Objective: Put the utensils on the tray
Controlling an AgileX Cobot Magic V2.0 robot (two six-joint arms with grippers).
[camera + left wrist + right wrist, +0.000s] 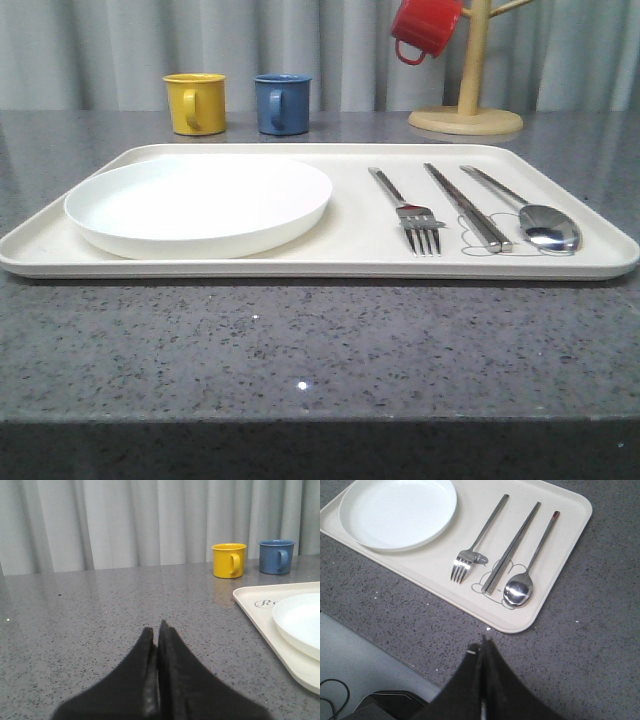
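On the right half of the cream tray [300, 262] [547, 600] [250, 605] lie three silver utensils side by side. The fork [408, 211] [475, 544] is nearest the plate, the chopsticks [466, 207] [512, 545] lie in the middle, and the spoon [530, 215] [527, 575] is nearest the tray's right rim. My left gripper [156, 630] is shut and empty over bare counter, left of the tray. Shut and empty as well, my right gripper [482, 647] hovers over the counter just off the tray's near right corner.
A white round plate [200, 205] [397, 512] [300, 622] fills the tray's left half. Behind the tray stand a yellow mug [195, 103] [229, 560], a blue mug [281, 103] [276, 556] and a wooden mug tree [470, 100] holding a red mug [424, 27]. The counter's front edge [385, 647] is close.
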